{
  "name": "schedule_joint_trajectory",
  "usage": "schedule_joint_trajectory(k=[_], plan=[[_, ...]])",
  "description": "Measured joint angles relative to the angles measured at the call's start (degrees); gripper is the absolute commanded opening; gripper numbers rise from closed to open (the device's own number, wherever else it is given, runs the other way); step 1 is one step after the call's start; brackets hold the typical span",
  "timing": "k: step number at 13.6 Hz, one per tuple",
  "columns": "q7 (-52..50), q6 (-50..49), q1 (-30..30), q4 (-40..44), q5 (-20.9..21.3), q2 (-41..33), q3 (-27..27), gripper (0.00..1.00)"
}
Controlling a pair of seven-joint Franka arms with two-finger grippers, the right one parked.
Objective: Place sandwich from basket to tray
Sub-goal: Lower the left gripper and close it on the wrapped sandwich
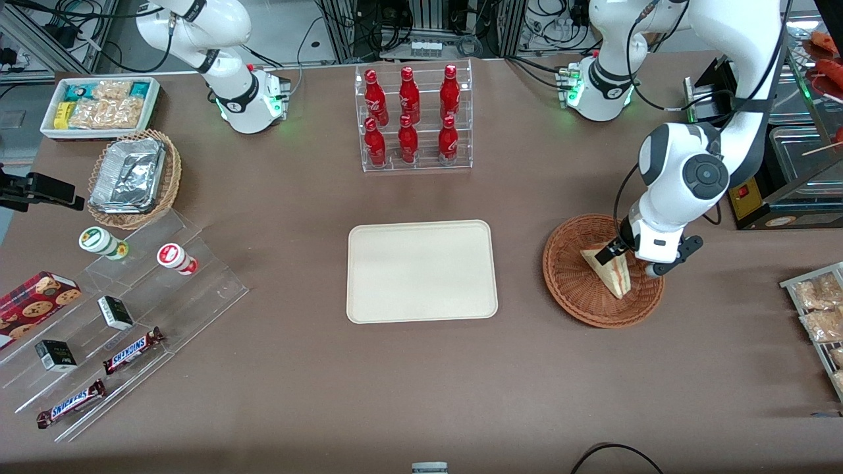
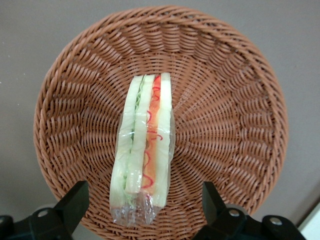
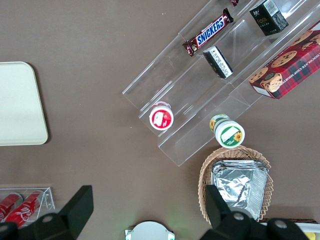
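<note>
- Your gripper hangs directly above the basket, its fingers spread wide on either side of the sandwich, touching nothing.
- The sandwich, in clear wrap, stands on edge inside the basket.
- The tray lies beside the basket, toward the parked arm's end, nothing on it.

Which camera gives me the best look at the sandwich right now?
Left wrist view: the sandwich shows large and whole, wrapped, filling edge up in the basket, between the open gripper fingers. Front view shows it small, partly covered by the arm. Right wrist view misses it.
</note>
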Motion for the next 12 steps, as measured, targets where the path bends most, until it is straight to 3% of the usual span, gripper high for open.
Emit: schedule_joint_trajectory(k=[4,5,6,7,8,12], plan=[[-0.1,1.2,0.0,0.0,0.0,2.4,0.1,1.00],[-0.1,1.7,0.0,0.0,0.0,3.1,0.1,0.90],[-0.2,2.1,0.1,0.0,0.0,3.8,0.2,0.47],[-0.2,2.4,0.1,0.0,0.0,4.4,0.3,0.12],[-0.2,2.6,0.1,0.0,0.0,4.8,0.3,0.00],[-0.2,1.4,0.2,0.3,0.0,4.8,0.4,0.00]])
